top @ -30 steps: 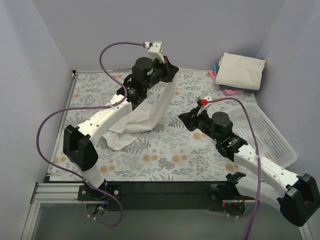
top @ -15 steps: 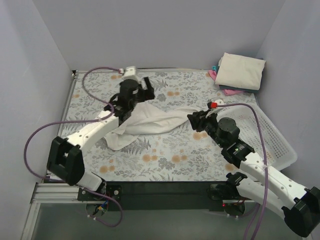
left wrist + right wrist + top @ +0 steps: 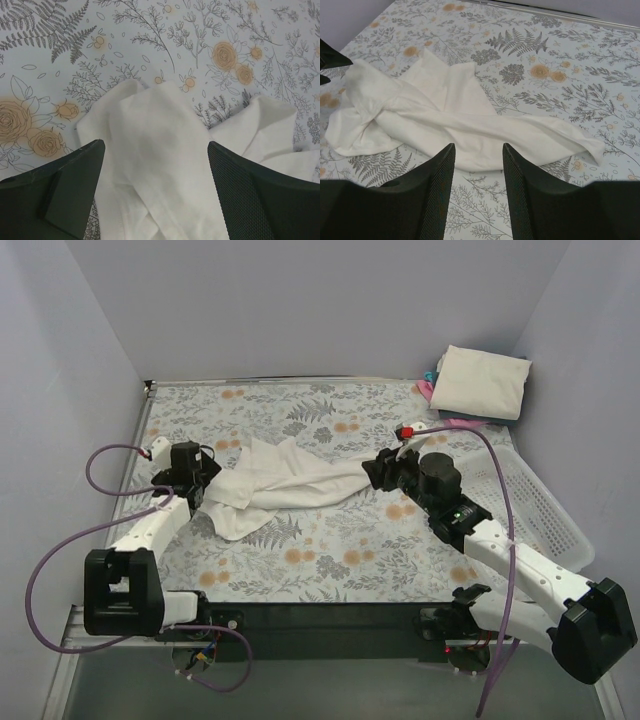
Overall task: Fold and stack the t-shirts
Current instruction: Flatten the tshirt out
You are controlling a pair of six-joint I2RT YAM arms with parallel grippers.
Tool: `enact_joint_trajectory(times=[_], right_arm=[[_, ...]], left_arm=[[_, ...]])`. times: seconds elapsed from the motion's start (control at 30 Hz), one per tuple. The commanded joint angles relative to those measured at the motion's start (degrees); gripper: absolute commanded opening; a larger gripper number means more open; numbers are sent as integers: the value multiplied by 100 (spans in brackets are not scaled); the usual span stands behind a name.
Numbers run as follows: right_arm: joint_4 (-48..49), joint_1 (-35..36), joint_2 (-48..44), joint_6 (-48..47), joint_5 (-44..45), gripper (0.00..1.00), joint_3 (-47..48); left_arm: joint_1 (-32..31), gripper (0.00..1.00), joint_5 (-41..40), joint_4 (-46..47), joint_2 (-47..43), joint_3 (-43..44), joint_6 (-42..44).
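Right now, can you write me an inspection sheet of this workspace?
Surface: table with a floral cover.
Job's things: one white t-shirt lies crumpled and drawn out across the middle, not folded; folded stack in the far right corner, cream on top, pink and blue edges under it.
Clutter: white lattice basket at the right edge, partly hidden by the right arm.
Grippers: left gripper open over the shirt's left end; right gripper open near its right end; neither holds anything.
Cables: purple cables loop off both arms, none on the shirt.
Surroundings: plain walls on three sides; nothing else seen.
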Motion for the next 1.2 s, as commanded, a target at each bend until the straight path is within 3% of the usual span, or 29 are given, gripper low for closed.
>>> enact_joint_trajectory(times=[0.0,0.13,0.53,0.63,0.87,1.17], right_arm=[[334,-107,8,-87,-212,39,132],[395,-195,-9,-52,-299,39,44],[422,-248,192,27,-431,40,87],[422,-239,298,36,-423,40,114],[422,-256,421,36,-423,40,131],[422,-292,447,9,-431,41,96]], left_arm=[[39,77,-171,251,-423,-186,-181],[583,74,539,723,-213,-283,-15],[1094,61,1708,1648,95,-810,144],[1094,57,1797,1649,192,-854,144],[1094,33,1894,1614,289,-854,162],[1094,35,1692,1376,95,-933,214]])
